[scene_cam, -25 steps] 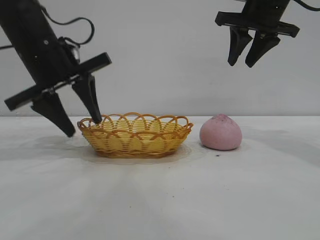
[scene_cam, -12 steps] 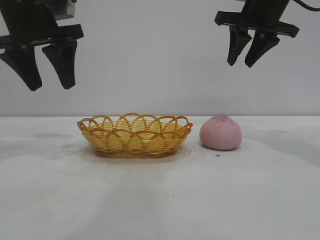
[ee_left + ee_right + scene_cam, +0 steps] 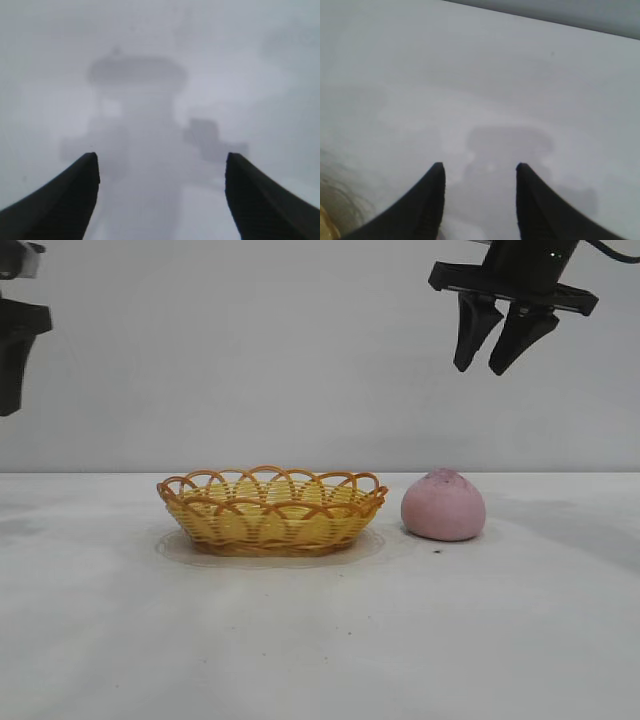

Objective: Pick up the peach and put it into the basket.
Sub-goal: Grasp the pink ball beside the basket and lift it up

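Nearest the exterior camera lies a bare stretch of the white counter [image 3: 320, 640], marked only by a few dark specks. Farther back, about at the middle of the view, the basket [image 3: 272, 510] sits flat on the counter, an oval of yellow-tan wicker with an orange-brown looped rim, and nothing shows above that rim. Just beside it, toward the right arm's side and apart from it by a narrow gap, the peach [image 3: 443, 505] rests on the counter with its darker speckled point uppermost; nothing touches it. High above and a little beyond the peach's outer side hangs the right gripper [image 3: 493, 365], its two dark fingers [image 3: 473, 332] pointing down and spread, with nothing between them; its wrist view shows the same fingers [image 3: 427, 205] parted over bare counter with their own shadow beneath. The left gripper [image 3: 160, 172] is at the far edge of the exterior view, high and well away from the basket, only a dark part of it [image 3: 12, 350] showing there; its wrist view shows its fingers [image 3: 65, 200] spread wide and empty over plain counter. Behind everything stands a plain pale wall [image 3: 250, 360].
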